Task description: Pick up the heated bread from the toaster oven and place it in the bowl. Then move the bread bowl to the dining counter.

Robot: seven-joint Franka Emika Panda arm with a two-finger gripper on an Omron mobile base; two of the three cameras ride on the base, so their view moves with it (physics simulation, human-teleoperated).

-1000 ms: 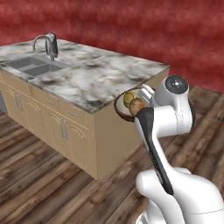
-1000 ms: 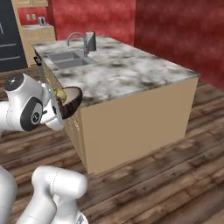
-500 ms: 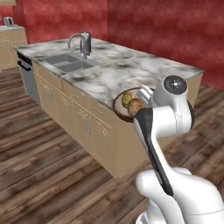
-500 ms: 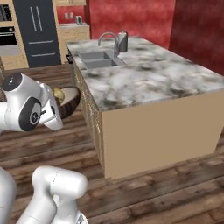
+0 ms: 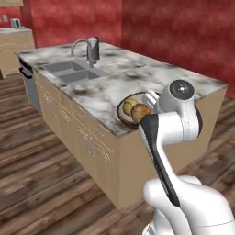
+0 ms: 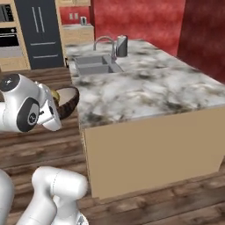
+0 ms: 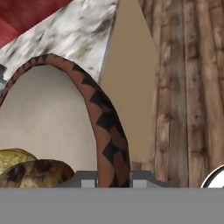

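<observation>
Dark-brown bowl [image 5: 123, 111] is carried in the air at the end of the arm, rim pinched in the gripper [image 7: 113, 179]: jaws clenched on the rim wall, one finger each side, seen in the hand view where the rim [image 7: 103, 127] runs up from between the fingertips with a brown-and-black zigzag pattern. Bowl inside is pale beige.

Bread [image 5: 139, 112] sits inside the bowl, golden-brown, next to a paler yellowish lump [image 5: 130, 105]. Hand view shows the bread [image 7: 35, 174] low in the bowl, mottled tan with dark patches.

Left base view: bowl hangs over the near edge of the counter [image 5: 133, 73], by the arm's wrist. Can't tell from this view whether it touches the top. Right base view: bowl [image 6: 67, 102] is off the left side of the counter [image 6: 162, 83], over the wood floor [image 6: 52, 145], tilted, just beside the counter's edge.

Counter has a marble top, grey-white with brown veins, and tan sides. Sink [image 5: 73, 72] and chrome faucet [image 5: 87, 48] at its far end, well apart from the bowl. Red walls [image 5: 174, 32] behind. Dark fridge [image 6: 38, 33] at the back in the right base view.
</observation>
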